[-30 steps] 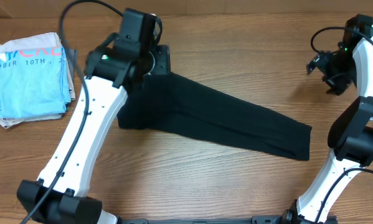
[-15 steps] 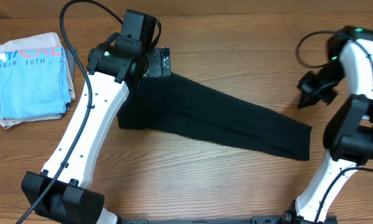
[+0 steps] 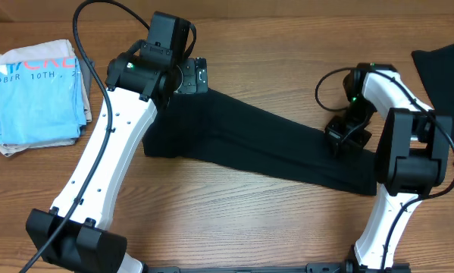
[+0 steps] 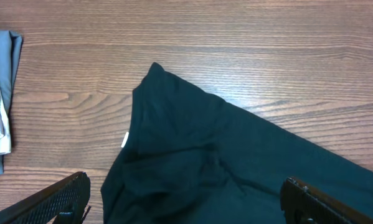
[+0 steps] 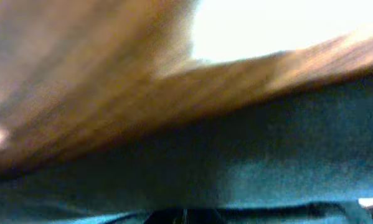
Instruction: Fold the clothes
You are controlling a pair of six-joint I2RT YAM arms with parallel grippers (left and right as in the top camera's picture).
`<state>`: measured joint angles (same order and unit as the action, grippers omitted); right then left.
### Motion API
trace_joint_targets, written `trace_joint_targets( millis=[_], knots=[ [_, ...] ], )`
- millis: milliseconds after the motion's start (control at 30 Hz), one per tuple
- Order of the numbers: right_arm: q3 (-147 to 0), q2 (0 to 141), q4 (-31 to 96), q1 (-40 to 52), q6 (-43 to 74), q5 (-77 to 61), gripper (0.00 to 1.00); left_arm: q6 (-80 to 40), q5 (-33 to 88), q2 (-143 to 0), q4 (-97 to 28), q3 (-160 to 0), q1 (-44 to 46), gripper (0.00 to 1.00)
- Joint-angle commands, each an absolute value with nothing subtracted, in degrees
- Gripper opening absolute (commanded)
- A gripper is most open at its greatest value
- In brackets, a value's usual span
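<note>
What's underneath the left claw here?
Under the left claw lies the black T-shirt, its end resting on the wooden table. Whatever is beneath the fabric is covered.

The table (image 3: 272, 45) reads to me as wood: brown grain, smooth, with a faint sheen. The black shirt (image 3: 272, 144) is soft matt cloth, creased near the collar, and I see no shine on it. The blue shirt (image 3: 37, 91) is matt cloth too, with flat printed lettering. My left arm (image 3: 113, 152) and right arm (image 3: 384, 85) have smooth white shells, plastic by the look and slightly glossy, with matt black joints. The left fingers (image 4: 55, 202) are black and finely ribbed. My right wrist view is too blurred to judge finish.
</note>
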<state>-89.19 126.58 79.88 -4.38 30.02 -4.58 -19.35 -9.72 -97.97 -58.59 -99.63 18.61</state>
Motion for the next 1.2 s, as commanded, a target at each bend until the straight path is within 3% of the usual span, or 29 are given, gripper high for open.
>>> trace_joint_targets(
  millis=[0, 233, 533, 933, 1167],
  knots=[
    [-85.23, 125.05, 74.37, -4.38, 31.03, -1.98, 0.04, -19.29, -10.68, -98.28, -58.50, -99.44, 18.35, 1.00],
    [-81.62, 125.05, 61.06, -4.23, 23.92, -2.17, 0.04, -19.29, -10.66, -98.28, -58.50, -99.44, 18.39, 1.00],
    [-81.65, 125.05, 48.69, -4.23, 23.81, -2.26, 0.04, -19.29, -10.68, -98.28, -58.50, -99.44, 18.39, 1.00],
    [-101.41, 124.25, 70.28, -4.23, 22.06, -3.16, 0.04, -19.29, -10.66, -98.28, -58.50, -99.44, 18.39, 1.00],
    [-98.59, 124.31, 68.84, -4.25, 22.31, 3.42, 0.04, -19.29, -10.68, -98.28, -58.50, -99.44, 18.39, 1.00]
  ],
)
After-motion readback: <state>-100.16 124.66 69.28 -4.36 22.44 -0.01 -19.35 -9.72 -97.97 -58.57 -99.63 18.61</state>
